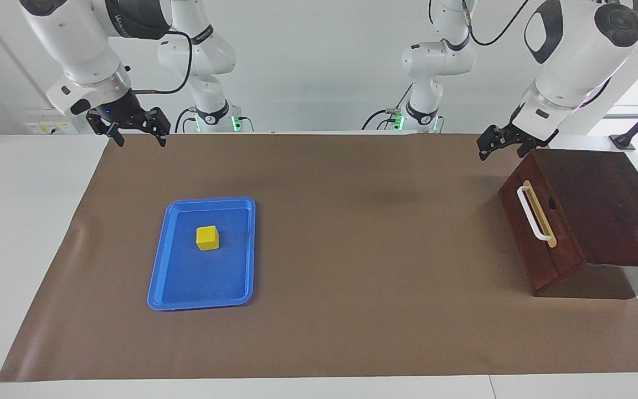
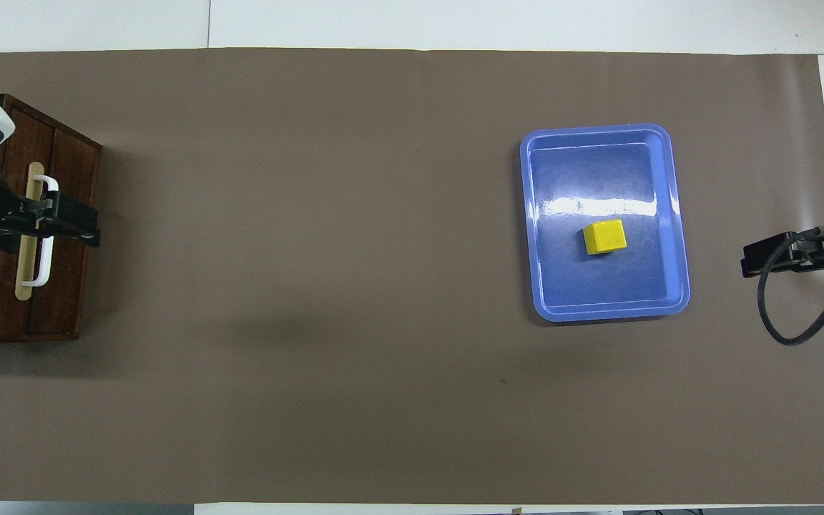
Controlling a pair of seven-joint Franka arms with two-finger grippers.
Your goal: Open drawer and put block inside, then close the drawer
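Drawer (image 1: 540,221) shut flush in its dark wooden box (image 1: 607,205), at the left arm's end of the table, roughly 9 o'clock in the overhead view. White bar handle (image 1: 534,213) faces table centre. Yellow block (image 1: 207,238) sits loose in the blue tray (image 1: 186,293), about 3 o'clock in the overhead view, well apart from the drawer.

Left gripper (image 1: 497,142) hangs up in the air just off the box's top corner, fingers spread, holding nothing; from overhead it only looks like it covers the handle. Right gripper (image 1: 137,130) hangs over the brown mat's (image 1: 352,310) edge at its own end, fingers spread, empty, waiting.

Risks, as judgement: box looks unanchored, so a pull on the handle could drag or tip it rather than slide the drawer. Handle gap looks narrow, so a finger could clip the bar. Block is small, and a skewed pinch may skid it against the tray rim.

Room: wide bare mat between tray and drawer. Box sits close to the mat's edge.
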